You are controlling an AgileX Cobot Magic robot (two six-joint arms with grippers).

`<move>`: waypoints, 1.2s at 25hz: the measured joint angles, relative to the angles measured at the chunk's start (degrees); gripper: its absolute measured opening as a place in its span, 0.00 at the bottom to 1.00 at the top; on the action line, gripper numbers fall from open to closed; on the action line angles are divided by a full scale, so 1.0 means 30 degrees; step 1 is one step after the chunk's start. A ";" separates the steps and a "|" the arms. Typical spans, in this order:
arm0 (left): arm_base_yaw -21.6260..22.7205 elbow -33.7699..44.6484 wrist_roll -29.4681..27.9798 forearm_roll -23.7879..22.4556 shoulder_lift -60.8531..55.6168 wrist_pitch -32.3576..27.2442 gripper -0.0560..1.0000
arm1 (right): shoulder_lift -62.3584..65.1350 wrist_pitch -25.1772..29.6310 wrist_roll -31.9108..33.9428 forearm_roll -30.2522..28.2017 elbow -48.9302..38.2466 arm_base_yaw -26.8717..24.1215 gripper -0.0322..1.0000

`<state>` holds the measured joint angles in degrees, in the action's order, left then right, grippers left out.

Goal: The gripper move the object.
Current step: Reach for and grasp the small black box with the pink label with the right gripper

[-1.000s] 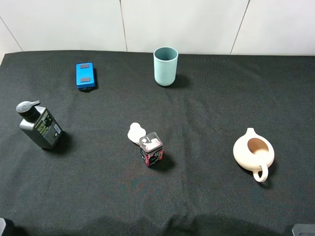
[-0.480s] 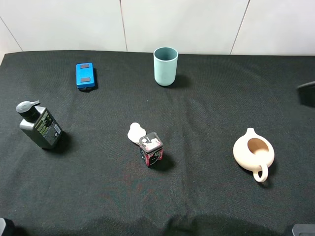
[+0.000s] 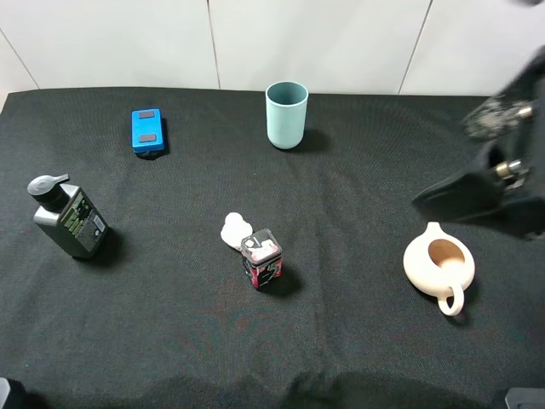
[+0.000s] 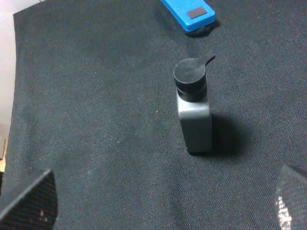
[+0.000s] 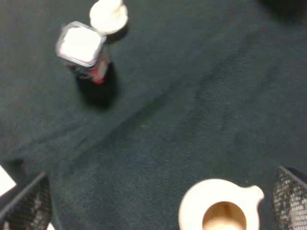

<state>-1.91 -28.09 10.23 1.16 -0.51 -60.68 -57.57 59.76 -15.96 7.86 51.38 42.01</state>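
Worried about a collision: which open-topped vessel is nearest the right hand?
The cream spouted pot, close by the right hand. The teal cup stands much farther away, at the back.

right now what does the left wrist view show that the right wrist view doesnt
Only the left wrist view: the grey pump bottle standing upright and, apart from it, one end of the blue box.
Only the right wrist view: the black and red container with its whitish top, the small white figure close beside it, and the cream pot, cut off by the picture edge.
Both: the black cloth, plus that arm's own tips, the left fingers and the right fingers, each pair wide apart and holding nothing.
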 joint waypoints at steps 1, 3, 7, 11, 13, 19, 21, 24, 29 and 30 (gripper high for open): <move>0.0000 0.0000 0.0000 0.0000 0.0000 0.0000 0.96 | -0.0491 -0.0041 0.0000 -0.0041 0.0110 0.0447 0.70; 0.0000 0.0000 0.0000 0.0000 0.0000 0.0000 0.96 | -0.1407 -0.0147 -0.0037 -0.0099 0.0375 0.1246 0.70; 0.0000 0.0000 0.0000 0.0000 0.0000 0.0000 0.96 | -0.3333 -0.0509 -0.0054 -0.0170 0.0989 0.2514 0.70; 0.0000 0.0000 0.0000 0.0000 0.0000 0.0000 0.96 | -0.5212 -0.0610 -0.0133 -0.0509 0.1801 0.3645 0.70; 0.0000 0.0000 0.0000 0.0000 0.0000 0.0000 0.96 | -0.6207 -0.0624 -0.0133 -0.0778 0.2276 0.4253 0.70; 0.0000 0.0000 0.0000 0.0000 0.0000 0.0000 0.96 | -0.8936 -0.0892 -0.0133 -0.1086 0.3594 0.5554 0.70; 0.0000 0.0000 0.0000 0.0000 0.0000 0.0000 0.96 | -0.9788 -0.1159 -0.0133 -0.1086 0.3931 0.5828 0.70; 0.0000 0.0000 0.0000 0.0000 0.0000 0.0000 0.96 | -1.1002 -0.1908 -0.0140 -0.1046 0.4091 0.6009 0.70; 0.0000 0.0000 0.0000 0.0000 0.0000 0.0000 0.96 | -1.2471 -0.2990 -0.0140 -0.0921 0.4134 0.6090 0.70; 0.0000 0.0000 0.0000 0.0000 0.0000 0.0000 0.96 | -1.2724 -0.3220 -0.0140 -0.0921 0.4134 0.6090 0.70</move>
<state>-1.91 -28.09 10.23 1.16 -0.51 -60.68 -95.75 50.10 -16.38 5.10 63.78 60.28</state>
